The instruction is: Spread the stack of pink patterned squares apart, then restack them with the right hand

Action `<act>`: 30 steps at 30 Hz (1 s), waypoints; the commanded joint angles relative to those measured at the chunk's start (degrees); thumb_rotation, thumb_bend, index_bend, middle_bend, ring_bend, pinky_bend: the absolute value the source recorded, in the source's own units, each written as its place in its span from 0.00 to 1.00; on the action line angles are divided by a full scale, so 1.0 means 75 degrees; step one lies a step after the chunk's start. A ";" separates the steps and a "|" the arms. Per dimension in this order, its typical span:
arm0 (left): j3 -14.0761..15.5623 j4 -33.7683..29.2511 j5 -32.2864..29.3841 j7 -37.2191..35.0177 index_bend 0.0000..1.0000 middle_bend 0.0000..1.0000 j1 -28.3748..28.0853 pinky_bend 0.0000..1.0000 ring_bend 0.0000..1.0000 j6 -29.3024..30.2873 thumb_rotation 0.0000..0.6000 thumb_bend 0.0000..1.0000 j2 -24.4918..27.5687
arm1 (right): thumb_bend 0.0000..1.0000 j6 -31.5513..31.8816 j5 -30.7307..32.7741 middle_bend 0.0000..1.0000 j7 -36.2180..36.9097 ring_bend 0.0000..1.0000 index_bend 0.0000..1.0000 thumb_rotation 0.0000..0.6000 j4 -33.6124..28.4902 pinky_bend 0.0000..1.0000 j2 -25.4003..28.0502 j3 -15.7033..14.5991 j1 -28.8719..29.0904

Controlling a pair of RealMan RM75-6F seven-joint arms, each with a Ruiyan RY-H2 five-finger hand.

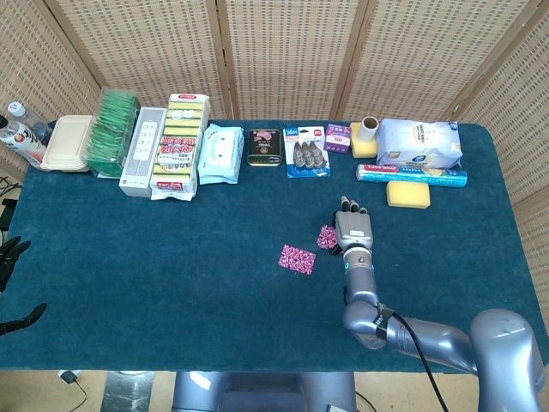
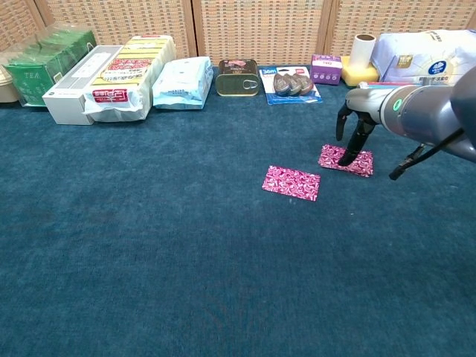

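Note:
Two pink patterned squares lie apart on the blue cloth. One square (image 1: 297,258) (image 2: 291,183) lies alone and flat near the middle. The other square (image 1: 325,237) (image 2: 358,163) lies to its right, partly under my right hand (image 1: 354,227) (image 2: 357,123). That hand arches over it, and its fingertips (image 2: 344,159) press down on the square's left part without gripping it. My left hand (image 1: 10,257) hangs off the table's left edge, fingers apart and holding nothing.
A row of goods lines the far edge: green tea packs (image 1: 114,129), a white box (image 1: 141,150), sponge packs (image 1: 180,142), wipes (image 1: 220,153), a tin (image 1: 264,147), a foil roll (image 1: 412,174) and a yellow sponge (image 1: 407,194) close behind the right hand.

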 commanded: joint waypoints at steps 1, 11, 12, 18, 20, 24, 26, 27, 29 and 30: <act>-0.0003 0.0002 0.0003 -0.0009 0.00 0.00 0.0003 0.06 0.00 0.0008 1.00 0.23 0.0001 | 0.23 0.0139 -0.0341 0.00 0.0234 0.00 0.33 0.91 -0.0408 0.12 0.0129 -0.0026 -0.0099; 0.0029 0.0004 0.0110 -0.0010 0.00 0.00 0.0019 0.06 0.00 0.0038 1.00 0.23 0.0007 | 0.21 0.0931 -0.1515 0.00 0.0707 0.00 0.30 0.91 -0.1725 0.07 0.0083 -0.0309 -0.0339; 0.0031 0.0004 0.0117 -0.0020 0.00 0.00 0.0023 0.06 0.00 0.0045 1.00 0.23 0.0009 | 0.21 0.0982 -0.1506 0.00 0.0676 0.00 0.30 0.91 -0.1726 0.06 0.0031 -0.0299 -0.0314; 0.0040 0.0058 0.0173 -0.0199 0.00 0.00 0.0069 0.06 0.00 0.0131 1.00 0.23 0.0045 | 0.18 0.1476 -0.1240 0.00 0.0130 0.00 0.29 0.91 -0.1342 0.04 -0.0682 -0.0271 0.0013; 0.0043 0.0090 0.0195 -0.0274 0.00 0.00 0.0066 0.06 0.00 0.0125 1.00 0.23 0.0064 | 0.17 0.1621 -0.1073 0.00 -0.0078 0.00 0.29 0.91 -0.1122 0.03 -0.0971 -0.0229 0.0121; 0.0043 0.0156 0.0229 -0.0454 0.00 0.00 0.0067 0.06 0.00 0.0136 1.00 0.23 0.0109 | 0.17 0.1792 -0.0921 0.00 -0.0247 0.00 0.29 0.91 -0.0680 0.02 -0.1489 -0.0107 0.0231; 0.0041 0.0185 0.0235 -0.0533 0.00 0.00 0.0065 0.06 0.00 0.0135 1.00 0.23 0.0126 | 0.17 0.1808 -0.0882 0.00 -0.0312 0.00 0.29 0.92 -0.0549 0.02 -0.1635 -0.0048 0.0253; 0.0042 0.0195 0.0244 -0.0559 0.00 0.00 0.0063 0.06 0.00 0.0132 1.00 0.23 0.0133 | 0.17 0.1805 -0.0888 0.00 -0.0326 0.00 0.29 0.91 -0.0493 0.02 -0.1683 -0.0027 0.0258; 0.0052 0.0214 0.0275 -0.0607 0.00 0.00 0.0059 0.06 0.00 0.0123 1.00 0.23 0.0146 | 0.17 0.1801 -0.0909 0.00 -0.0346 0.00 0.29 0.91 -0.0379 0.02 -0.1771 0.0026 0.0258; 0.0056 0.0221 0.0287 -0.0622 0.00 0.00 0.0058 0.06 0.00 0.0121 1.00 0.23 0.0151 | 0.17 0.1802 -0.0910 0.00 -0.0354 0.00 0.29 0.91 -0.0348 0.02 -0.1798 0.0053 0.0252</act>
